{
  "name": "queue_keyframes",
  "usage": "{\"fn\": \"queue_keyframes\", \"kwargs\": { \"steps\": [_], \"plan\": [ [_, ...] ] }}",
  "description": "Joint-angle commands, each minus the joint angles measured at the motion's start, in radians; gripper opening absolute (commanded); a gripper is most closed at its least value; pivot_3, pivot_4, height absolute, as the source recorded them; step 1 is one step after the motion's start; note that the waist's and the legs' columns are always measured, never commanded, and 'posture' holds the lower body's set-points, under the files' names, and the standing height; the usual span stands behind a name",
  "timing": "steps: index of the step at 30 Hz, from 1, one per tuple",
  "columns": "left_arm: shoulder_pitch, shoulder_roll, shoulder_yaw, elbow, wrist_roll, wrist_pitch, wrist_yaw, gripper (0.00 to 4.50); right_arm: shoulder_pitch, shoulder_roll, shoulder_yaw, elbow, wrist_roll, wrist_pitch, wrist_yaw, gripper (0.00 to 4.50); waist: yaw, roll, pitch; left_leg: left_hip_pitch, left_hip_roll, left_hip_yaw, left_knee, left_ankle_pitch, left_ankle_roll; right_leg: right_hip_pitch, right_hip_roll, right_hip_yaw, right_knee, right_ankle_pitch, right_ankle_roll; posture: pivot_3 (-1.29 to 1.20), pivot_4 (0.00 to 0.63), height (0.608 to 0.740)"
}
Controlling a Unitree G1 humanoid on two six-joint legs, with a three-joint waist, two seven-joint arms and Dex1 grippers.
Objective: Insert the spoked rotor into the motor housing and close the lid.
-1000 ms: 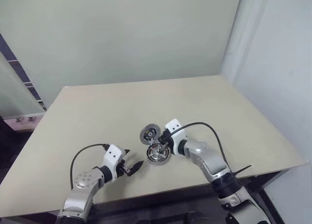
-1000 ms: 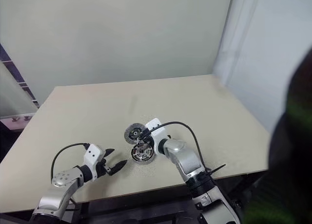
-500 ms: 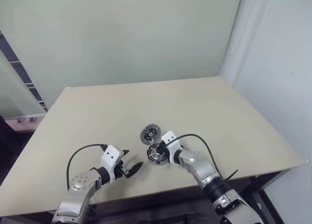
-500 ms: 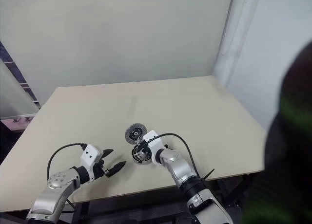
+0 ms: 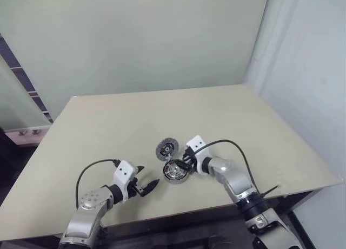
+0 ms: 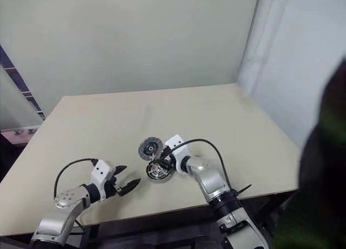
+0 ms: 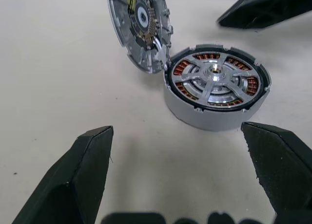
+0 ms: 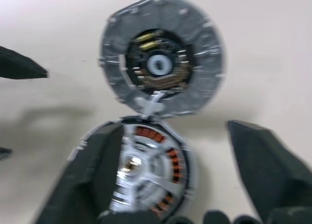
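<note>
The motor housing (image 7: 214,119) rests on the table with its copper windings showing. The spoked rotor (image 7: 214,82) lies flat inside it, silvery spokes over the windings. The lid (image 7: 139,27) stands open and tilted, joined to the housing's far rim by a small hinge. My right gripper (image 5: 183,163) hovers at the housing's right side, open, one finger (image 8: 92,175) over the housing, the other off to one side of it, and nothing held. My left gripper (image 5: 146,185) is open a short way to the housing's left, pointing at it, empty.
The beige table (image 5: 108,130) ends close to me along its front edge (image 5: 178,211), just behind both grippers. A pale wall (image 5: 135,38) rises behind the table's far edge.
My right gripper was shut over the housing and now stands open; its hand has drawn slightly right. The left gripper has not moved.
</note>
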Motion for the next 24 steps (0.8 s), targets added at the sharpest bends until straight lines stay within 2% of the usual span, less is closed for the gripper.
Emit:
{"fn": "queue_keyframes", "kwargs": {
  "steps": [1,9,16,24],
  "plan": [
    [-0.026,-0.001,0.000,-0.004,-0.007,-0.025,-0.008,4.50,-0.013,-0.029,-0.033,-0.073,0.008,0.008,0.010,4.48,0.000,0.000,0.000,0.000,0.000,0.000,0.000,0.000,0.000,0.000,0.000,0.000,0.000,0.000,0.000,0.00,0.000,0.740],
    [-0.043,-0.006,-0.007,0.017,-0.005,-0.032,-0.014,4.50,-0.002,-0.100,-0.061,-0.075,0.004,0.017,0.026,4.48,0.000,0.000,0.000,0.000,0.000,0.000,0.000,0.000,0.000,0.000,0.000,0.000,0.000,0.000,0.000,0.00,0.000,0.740],
    [-0.034,0.016,-0.017,0.006,-0.003,-0.006,-0.043,4.50,-0.003,-0.296,0.145,-0.157,-0.138,-0.126,0.226,4.48,0.000,0.000,0.000,0.000,0.000,0.000,0.000,0.000,0.000,0.000,0.000,0.000,-0.001,0.000,0.000,0.00,0.000,0.740],
    [-0.021,0.078,-0.059,-0.025,0.012,0.056,-0.099,4.50,-0.070,-0.362,0.311,-0.261,-0.253,-0.113,0.401,4.48,0.000,0.000,0.000,0.000,0.000,0.000,0.001,0.000,0.000,0.000,0.000,0.000,0.000,0.000,0.000,0.00,0.000,0.740]
  ]
}}
